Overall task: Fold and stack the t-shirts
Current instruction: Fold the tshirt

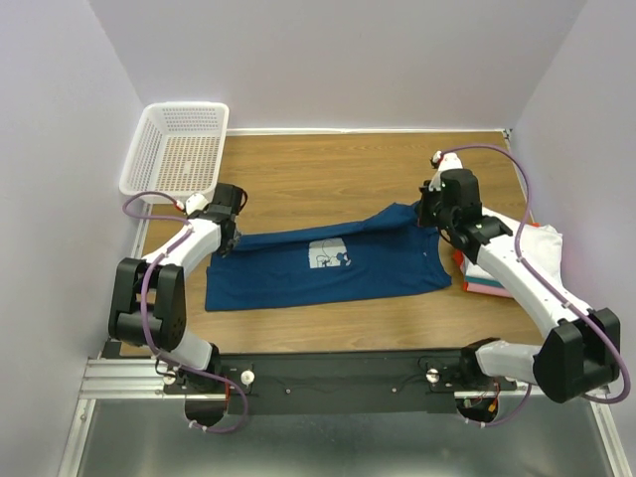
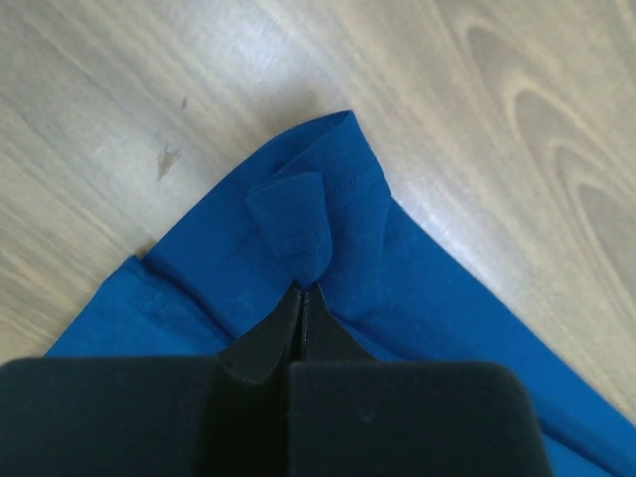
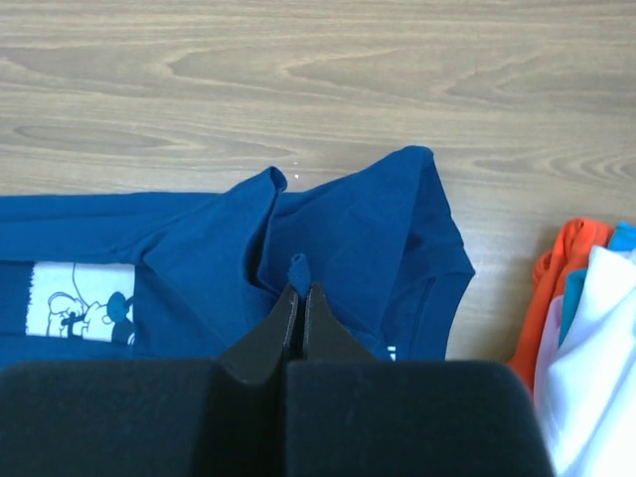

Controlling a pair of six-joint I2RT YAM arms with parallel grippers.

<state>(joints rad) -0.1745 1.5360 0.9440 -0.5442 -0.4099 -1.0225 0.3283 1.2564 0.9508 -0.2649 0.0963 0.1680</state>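
A dark teal-blue t-shirt (image 1: 328,263) with a white Mickey print lies across the middle of the wooden table, folded lengthwise. My left gripper (image 1: 229,237) is shut on a pinch of its cloth at the left end; the left wrist view shows the blue fabric (image 2: 298,229) bunched up at the closed tips (image 2: 303,290). At the shirt's raised right end my right gripper (image 1: 429,214) is shut on a small fold of cloth (image 3: 298,266), with the print (image 3: 79,298) to its left. Folded t-shirts (image 1: 532,253), white on top with orange-red and pink edges, are stacked at the right under the right arm.
A white mesh basket (image 1: 179,149) stands at the back left corner. The stack's orange and white cloth (image 3: 586,298) lies just right of the right gripper. Bare wood (image 1: 328,174) stretches behind the shirt, with white walls around the table.
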